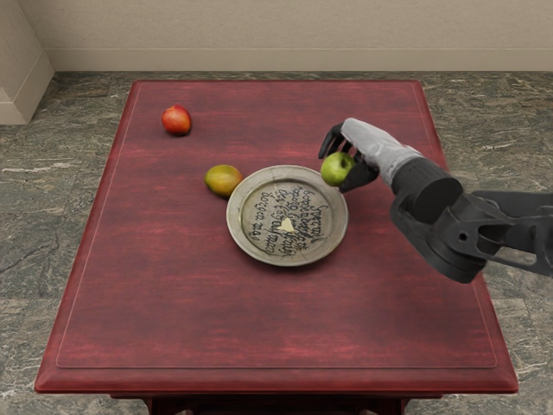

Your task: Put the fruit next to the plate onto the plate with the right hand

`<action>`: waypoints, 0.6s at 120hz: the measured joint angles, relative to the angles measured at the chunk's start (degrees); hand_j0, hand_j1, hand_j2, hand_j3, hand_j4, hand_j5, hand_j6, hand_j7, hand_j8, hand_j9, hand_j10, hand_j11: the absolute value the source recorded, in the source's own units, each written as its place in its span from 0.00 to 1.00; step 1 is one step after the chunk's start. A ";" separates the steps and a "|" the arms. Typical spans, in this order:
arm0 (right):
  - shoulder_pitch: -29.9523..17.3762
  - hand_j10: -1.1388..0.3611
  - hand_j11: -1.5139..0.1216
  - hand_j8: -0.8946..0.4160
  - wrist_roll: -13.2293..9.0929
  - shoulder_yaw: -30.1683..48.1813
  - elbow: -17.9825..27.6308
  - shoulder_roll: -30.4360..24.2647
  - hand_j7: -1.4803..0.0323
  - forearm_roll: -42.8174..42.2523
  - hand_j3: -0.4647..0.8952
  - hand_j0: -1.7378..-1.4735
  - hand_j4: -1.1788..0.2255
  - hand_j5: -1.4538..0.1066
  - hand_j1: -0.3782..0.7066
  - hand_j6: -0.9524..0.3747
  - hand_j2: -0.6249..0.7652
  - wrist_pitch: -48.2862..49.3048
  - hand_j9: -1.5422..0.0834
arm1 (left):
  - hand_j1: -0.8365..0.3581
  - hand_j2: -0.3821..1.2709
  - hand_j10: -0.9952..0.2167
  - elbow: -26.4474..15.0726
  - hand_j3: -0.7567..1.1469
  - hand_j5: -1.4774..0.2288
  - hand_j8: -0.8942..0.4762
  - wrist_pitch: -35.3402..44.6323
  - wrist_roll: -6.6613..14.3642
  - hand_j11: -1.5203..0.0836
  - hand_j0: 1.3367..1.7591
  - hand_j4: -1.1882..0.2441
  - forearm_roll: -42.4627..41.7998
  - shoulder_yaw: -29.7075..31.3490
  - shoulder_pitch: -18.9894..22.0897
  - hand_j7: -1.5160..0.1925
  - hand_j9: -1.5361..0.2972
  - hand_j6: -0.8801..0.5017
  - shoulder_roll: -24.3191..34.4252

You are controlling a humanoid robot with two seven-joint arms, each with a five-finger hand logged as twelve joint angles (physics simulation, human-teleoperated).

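Right robot hand (356, 154) wrapped around green apple (336, 169), at 2 o'clock rim of plate (240, 232). Plate centre lies 8 o'clock from apple; apple round, no long axis.

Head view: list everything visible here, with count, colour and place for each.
table: 1, dark red, fills most of the view
plate: 1, grey-tan with dark script, centre of the table
green apple: 1, green, in the right hand's grasp at the plate's right rim
yellow-orange fruit: 1, yellow-orange with green, on the table beside the plate's upper left rim
red apple: 1, red, on the table towards its far left corner
floor: grey stone, around the table
wall: beige, along the top
right arm: 1, dark grey, enters from the right edge
right hand: 1, grey back, black fingers curled around the green apple
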 joint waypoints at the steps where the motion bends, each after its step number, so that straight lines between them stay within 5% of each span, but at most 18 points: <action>1: 0.04 0.33 0.39 0.33 0.00 0.00 -0.05 0.25 0.42 0.05 0.34 0.30 0.39 0.36 0.59 0.35 0.62 -0.01 0.41 | 0.98 0.23 0.81 0.01 0.40 0.86 0.65 0.00 0.00 0.94 0.76 0.82 0.00 0.00 0.02 0.88 0.83 0.63 0.00; 66: 1.73 0.30 0.32 0.33 0.05 0.03 -5.37 13.02 0.36 1.05 0.34 0.31 0.35 0.29 0.56 0.35 0.62 -0.15 0.34 | 0.98 0.23 0.81 0.07 0.40 0.86 0.65 0.00 0.00 0.94 0.76 0.82 0.00 0.02 0.00 0.88 0.83 0.63 0.00; 72: 1.77 0.35 0.38 0.36 0.04 0.02 -5.42 13.12 0.42 0.99 0.34 0.31 0.40 0.36 0.52 0.38 0.60 -0.15 0.40 | 0.98 0.23 0.81 0.07 0.40 0.86 0.65 0.00 0.00 0.94 0.76 0.82 0.00 0.03 0.00 0.88 0.83 0.63 0.00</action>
